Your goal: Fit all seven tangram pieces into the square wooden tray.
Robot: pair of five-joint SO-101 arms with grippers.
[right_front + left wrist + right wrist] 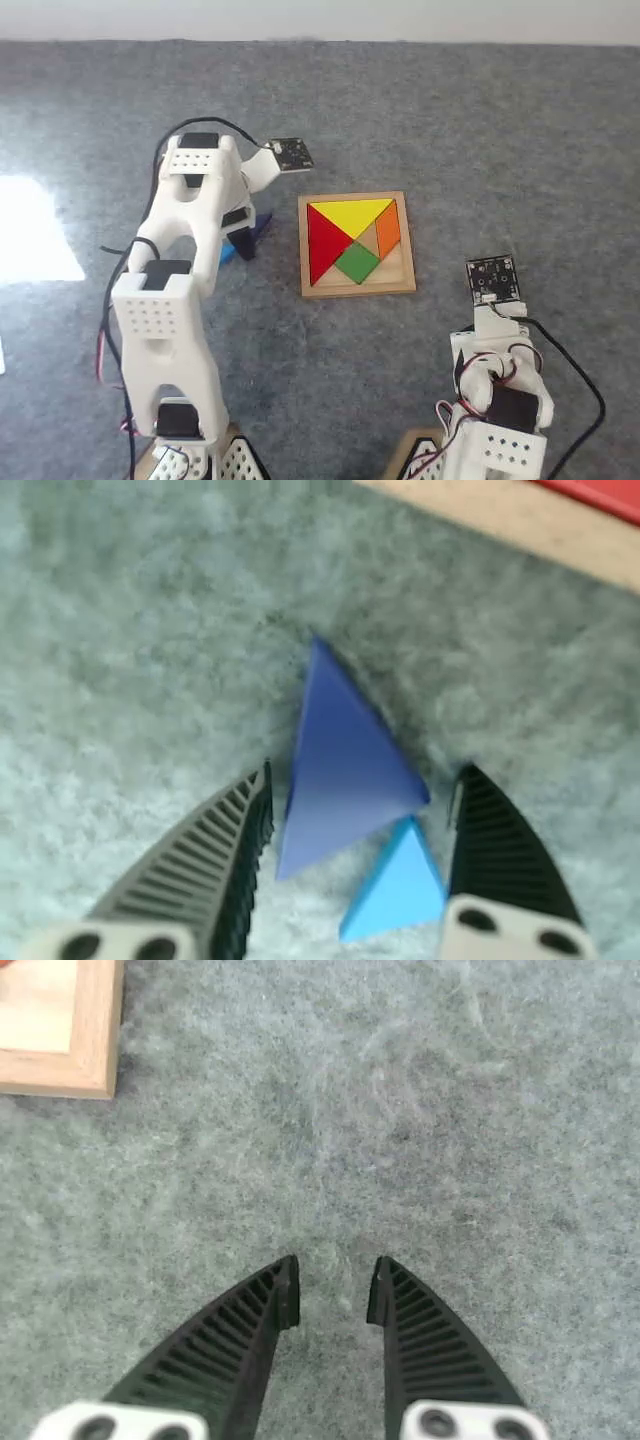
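Observation:
The square wooden tray (357, 287) lies mid-table and holds a yellow triangle (352, 215), a red triangle (324, 248), a green square (357, 262) and an orange piece (388, 233). Left of it on the grey mat lie a dark blue triangle (340, 760) and a light blue triangle (400, 890), touching each other. My left gripper (360, 795) is open and low over them, one finger on each side of the dark blue triangle (262, 225). My right gripper (334, 1295) hovers open over bare mat, close to a tray corner (60, 1070), with nothing between its fingers.
The tray rim (500, 520) and an edge of the red triangle (590, 495) lie just beyond the blue pieces. A bright patch of light (30, 235) falls on the mat at far left. Grey mat stretches open behind and right of the tray.

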